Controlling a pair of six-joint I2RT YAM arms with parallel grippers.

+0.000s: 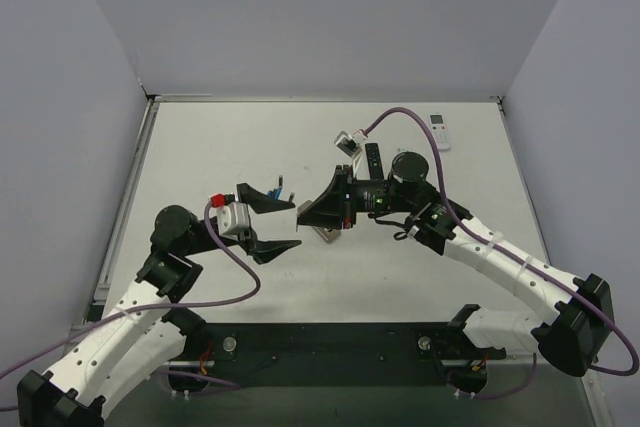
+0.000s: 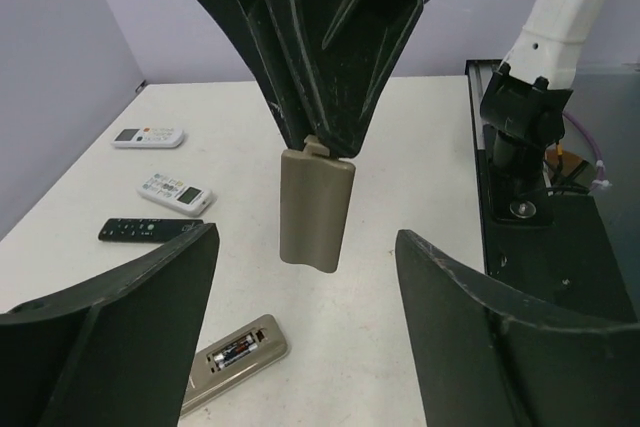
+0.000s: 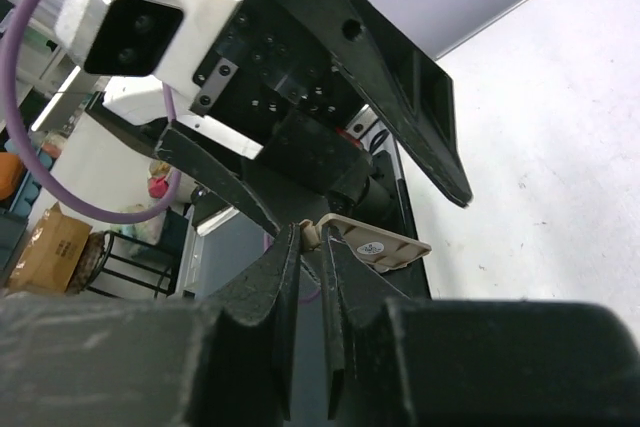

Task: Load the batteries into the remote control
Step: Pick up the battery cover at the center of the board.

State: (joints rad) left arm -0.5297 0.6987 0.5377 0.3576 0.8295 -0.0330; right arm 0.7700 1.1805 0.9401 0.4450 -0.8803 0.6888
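The right hand (image 3: 312, 237) is clamped on the top end of a grey-tan oblong plastic battery cover (image 2: 316, 207), which hangs upright over mid-bench. The left hand (image 1: 290, 222) faces it, spread wide and empty. Below the right hand, the small grey-tan-backed remote control (image 2: 264, 334) lies face down, with dark batteries (image 2: 232, 352) in its recess.

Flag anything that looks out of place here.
The tan battery cover is off the remote, pinched upright by its top edge in the right fingers. The remote lies face down with its batteries exposed.
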